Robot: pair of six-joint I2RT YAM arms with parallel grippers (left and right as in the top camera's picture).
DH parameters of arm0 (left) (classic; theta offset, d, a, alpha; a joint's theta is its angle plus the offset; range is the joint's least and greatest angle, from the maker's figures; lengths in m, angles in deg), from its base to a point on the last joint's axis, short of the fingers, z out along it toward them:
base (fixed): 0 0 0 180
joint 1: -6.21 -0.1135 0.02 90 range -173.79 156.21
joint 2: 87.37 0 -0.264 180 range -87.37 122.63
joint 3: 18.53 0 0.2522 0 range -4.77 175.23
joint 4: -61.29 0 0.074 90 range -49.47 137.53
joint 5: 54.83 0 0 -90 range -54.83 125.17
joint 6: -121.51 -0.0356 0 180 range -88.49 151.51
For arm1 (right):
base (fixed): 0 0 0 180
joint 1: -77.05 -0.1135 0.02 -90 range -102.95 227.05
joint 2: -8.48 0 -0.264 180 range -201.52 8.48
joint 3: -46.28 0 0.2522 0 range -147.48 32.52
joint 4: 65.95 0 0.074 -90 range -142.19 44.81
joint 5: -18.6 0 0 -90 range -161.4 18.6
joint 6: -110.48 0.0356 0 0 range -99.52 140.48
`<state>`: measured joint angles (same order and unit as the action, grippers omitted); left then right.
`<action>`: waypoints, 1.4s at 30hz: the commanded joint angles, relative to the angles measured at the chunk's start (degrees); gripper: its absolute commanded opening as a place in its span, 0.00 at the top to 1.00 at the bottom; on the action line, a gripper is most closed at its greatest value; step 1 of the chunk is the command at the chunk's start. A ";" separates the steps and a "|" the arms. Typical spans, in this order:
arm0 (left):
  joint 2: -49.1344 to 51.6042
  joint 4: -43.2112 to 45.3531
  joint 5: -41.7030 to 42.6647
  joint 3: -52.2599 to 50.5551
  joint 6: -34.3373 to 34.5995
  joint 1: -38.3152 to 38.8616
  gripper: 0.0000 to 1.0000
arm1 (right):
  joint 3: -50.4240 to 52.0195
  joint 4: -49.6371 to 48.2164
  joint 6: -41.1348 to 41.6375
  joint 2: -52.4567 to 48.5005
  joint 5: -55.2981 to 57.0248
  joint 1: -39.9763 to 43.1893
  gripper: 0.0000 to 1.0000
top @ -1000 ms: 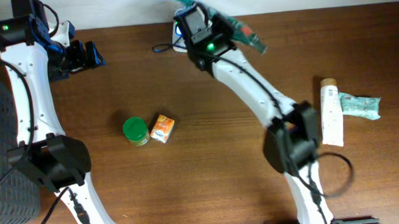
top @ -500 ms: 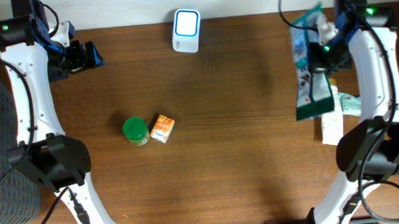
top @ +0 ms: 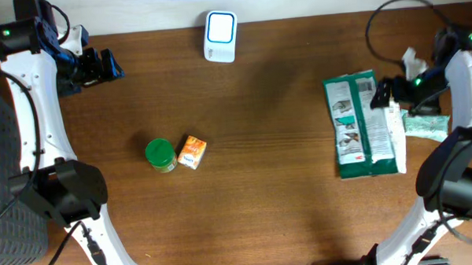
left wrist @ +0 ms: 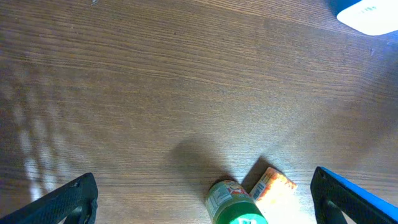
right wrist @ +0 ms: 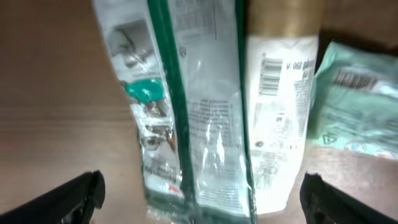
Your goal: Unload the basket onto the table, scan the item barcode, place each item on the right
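- Two grippers stand released. The left gripper [top: 100, 65] hovers at the far left over the table [top: 262, 202]. The right gripper [top: 386, 93] hangs spread wide above the right-hand pile, grasping nothing.
- Green bag [top: 358, 127], the largest item, lies flat at the right, its edge overlapping the white tube [right wrist: 280, 112]. A descending finger could snag the loose film and drag both.
- Pale packet [top: 429, 126] lies just right of the tube, and a shove there might push it off the right edge.
- Scanner [top: 221, 36] sits at the far edge, centre.
- Green jar [top: 160, 155] stands just beside the orange box [top: 192, 151], left of centre. Grabbing either may knock the other, and the jar could topple.
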<state>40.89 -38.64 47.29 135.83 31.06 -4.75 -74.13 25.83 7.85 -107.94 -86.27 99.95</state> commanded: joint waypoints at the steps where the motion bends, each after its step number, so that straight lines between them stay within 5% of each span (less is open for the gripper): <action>1: -0.04 -0.04 0.02 0.50 -0.48 -0.24 0.01 | -11.54 6.14 -0.42 0.72 -5.11 -2.64 0.02; 6: -0.04 -0.07 0.02 0.50 -0.48 -0.24 0.01 | -11.10 -0.20 1.46 0.48 -27.71 -14.67 0.02; 9: -0.04 -0.07 0.02 0.50 -0.48 -0.24 0.01 | -7.87 -7.28 8.90 -0.90 -28.00 -23.52 0.01; 11: -0.04 -0.07 0.02 0.50 -0.46 -0.24 0.01 | -6.99 -9.88 9.44 -3.58 -27.56 -31.10 0.18; 17: -0.04 -0.07 0.02 0.50 -0.48 -0.24 0.01 | -6.97 -16.15 23.74 -10.88 -16.81 -44.78 0.34; 21: -0.04 -0.04 0.02 0.50 -0.46 -0.24 0.01 | -6.97 -18.99 26.69 -14.12 -14.38 -49.57 0.47; 29: -0.04 -0.04 0.02 0.50 -0.48 -0.24 0.01 | -6.71 -25.73 34.42 -19.50 -10.99 -55.15 0.50; 38: -0.04 -0.07 0.02 0.50 -0.48 -0.24 0.01 | -6.38 -26.40 34.36 -23.56 -13.18 -58.84 0.66; 42: -0.04 -0.04 0.02 0.50 -0.48 -0.24 0.01 | -6.38 -26.34 33.11 -23.56 -13.11 -58.77 0.95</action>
<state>40.87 -38.75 47.29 135.83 31.06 -4.75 -80.86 -0.42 42.43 -130.49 -99.25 41.48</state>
